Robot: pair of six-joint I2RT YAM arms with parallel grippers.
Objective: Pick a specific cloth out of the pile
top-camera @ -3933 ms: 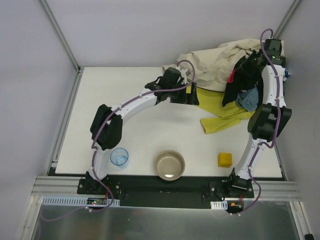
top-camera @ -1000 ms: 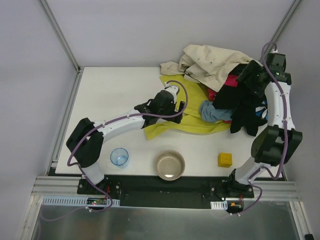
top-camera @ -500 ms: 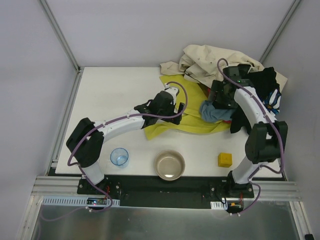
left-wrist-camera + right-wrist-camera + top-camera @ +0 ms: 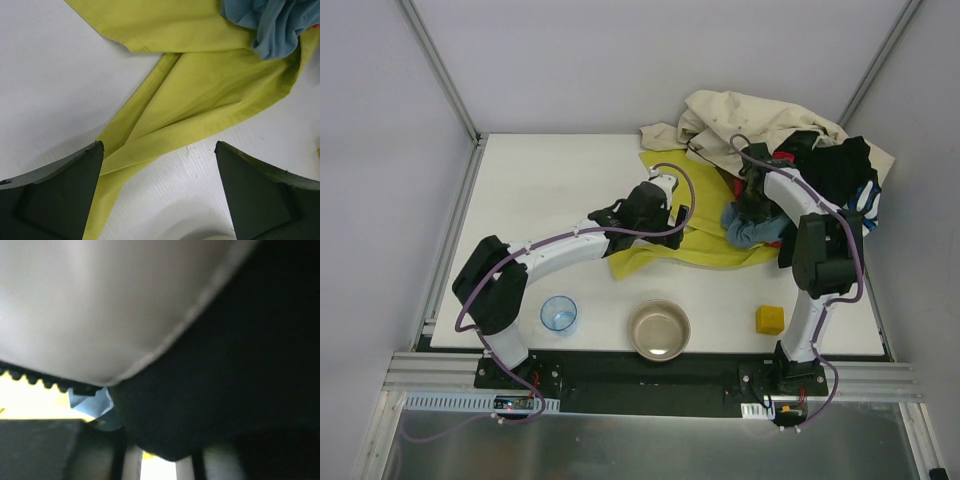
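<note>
Currently left gripper (image 4: 159, 150) hovers wide open over the cloth (image 4: 200, 95); right gripper (image 4: 753, 203) is down in the pile (image 4: 750, 115), fabric covering it, grip state can't be told.

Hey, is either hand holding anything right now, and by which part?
The left hand is open above the yellow-green cloth, holding nothing. The right hand is down in the pile; a grip cannot be told.

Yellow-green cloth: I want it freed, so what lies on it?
On the yellow-green cloth, a blue-grey piece covers the right end and the beige cloth the far edge. How far it runs beneath the pile is hidden.
</note>
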